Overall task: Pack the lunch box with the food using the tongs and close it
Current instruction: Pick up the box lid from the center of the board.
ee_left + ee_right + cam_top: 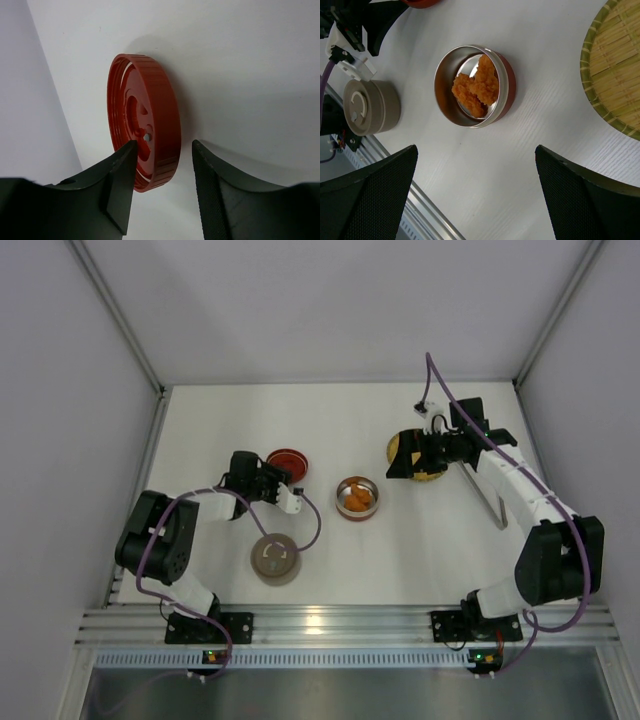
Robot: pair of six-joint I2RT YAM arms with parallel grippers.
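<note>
The left gripper point(164, 145) stands over the near edge of a red ribbed round plastic lid point(145, 120) that lies upside down on the white table point(330, 420). Its jaws are partly open. The lid's rim sits between the 2 fingers, the left one point(119, 185) at or against the rim and the right one point(216, 200) with a gap to it, so nothing is gripped.

The right gripper point(476, 150) hangs with its jaws spread wide and nothing between them, beside a round woven bamboo plate point(615, 65); in the overhead view it covers part of that plate.

The orange food chunks point(476, 86) lie piled in a round steel tin with a red outer wall point(509, 80), open-topped, near the middle of the table between the 2 arms. A round beige lidded tin point(275, 558) stands near the left arm's wrist, well apart from the open tin.

The slim silver metal tongs point(487, 502) lie flat on the table along the right arm's forearm, on its inner side; neither gripper is on them.
</note>
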